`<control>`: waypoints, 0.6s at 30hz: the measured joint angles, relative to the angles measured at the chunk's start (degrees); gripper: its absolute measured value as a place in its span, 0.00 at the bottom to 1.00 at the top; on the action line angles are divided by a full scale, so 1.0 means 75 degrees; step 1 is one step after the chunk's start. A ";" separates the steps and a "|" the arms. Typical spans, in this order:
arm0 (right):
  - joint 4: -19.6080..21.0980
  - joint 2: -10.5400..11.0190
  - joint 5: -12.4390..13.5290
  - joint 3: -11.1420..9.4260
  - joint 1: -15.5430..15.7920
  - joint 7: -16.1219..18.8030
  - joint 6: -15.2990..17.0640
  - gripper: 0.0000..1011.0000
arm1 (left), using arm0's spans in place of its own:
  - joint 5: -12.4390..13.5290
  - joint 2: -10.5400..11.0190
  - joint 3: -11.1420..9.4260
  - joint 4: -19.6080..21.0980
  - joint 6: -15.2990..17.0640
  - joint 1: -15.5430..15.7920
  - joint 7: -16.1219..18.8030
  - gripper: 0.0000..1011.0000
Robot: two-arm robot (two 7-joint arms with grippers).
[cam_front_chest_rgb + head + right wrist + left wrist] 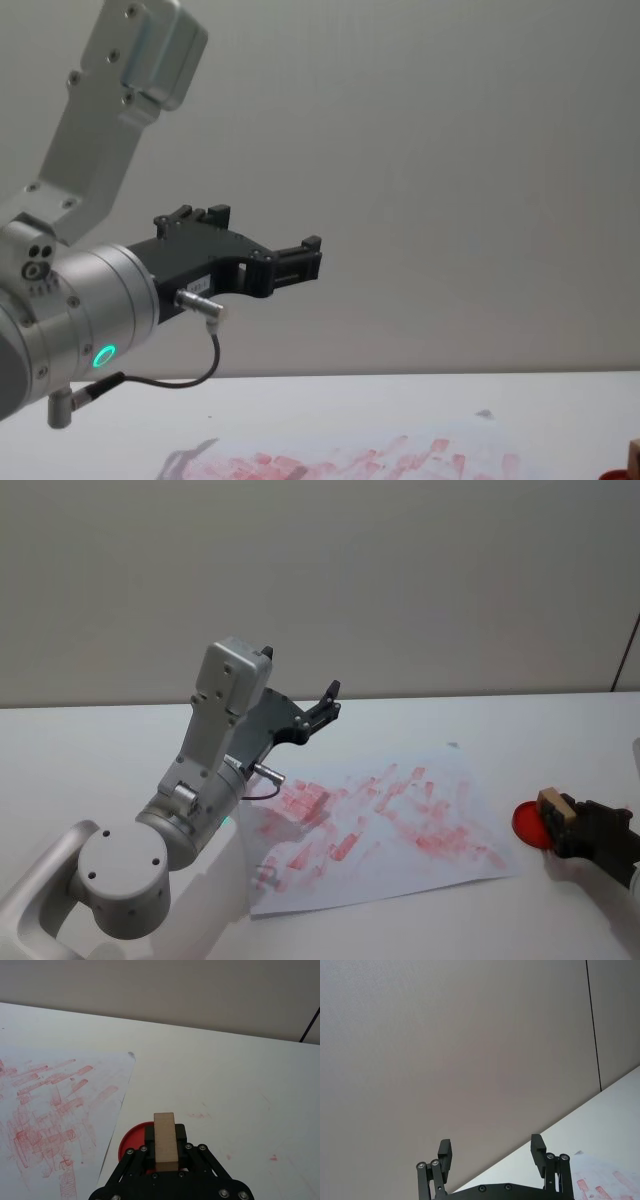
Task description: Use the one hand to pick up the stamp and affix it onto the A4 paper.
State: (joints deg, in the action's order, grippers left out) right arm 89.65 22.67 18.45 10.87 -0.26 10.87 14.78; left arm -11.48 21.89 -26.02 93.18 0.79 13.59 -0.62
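At red pad, right tool grips stamp.

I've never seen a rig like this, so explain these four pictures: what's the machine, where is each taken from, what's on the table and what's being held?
It is a robot with two arms, each ending in a two-finger gripper. One picture looks down from its head, one forward from its chest, and one from each wrist. On the white table lies a sheet of paper covered in red stamp prints, with a round red pad beside it. The right gripper is shut on a small wooden stamp at that pad. The left gripper hovers above the table, open and empty.
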 joint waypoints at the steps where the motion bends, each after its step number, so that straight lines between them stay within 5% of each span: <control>1: 0.0000 -0.0001 -0.0002 0.0000 -0.0001 0.0002 0.0000 0.21 | 0.0000 0.0000 0.0000 0.0000 0.0000 0.0000 0.0000 0.99; 18: 0.0237 0.0016 -0.0212 0.0010 -0.0136 0.0487 -0.0566 0.22 | 0.0000 0.0000 0.0000 0.0000 0.0000 0.0000 0.0000 0.99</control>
State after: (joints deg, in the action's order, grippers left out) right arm 91.43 22.79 16.86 10.94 -1.28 14.52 10.53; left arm -11.48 21.89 -26.02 93.18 0.80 13.58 -0.62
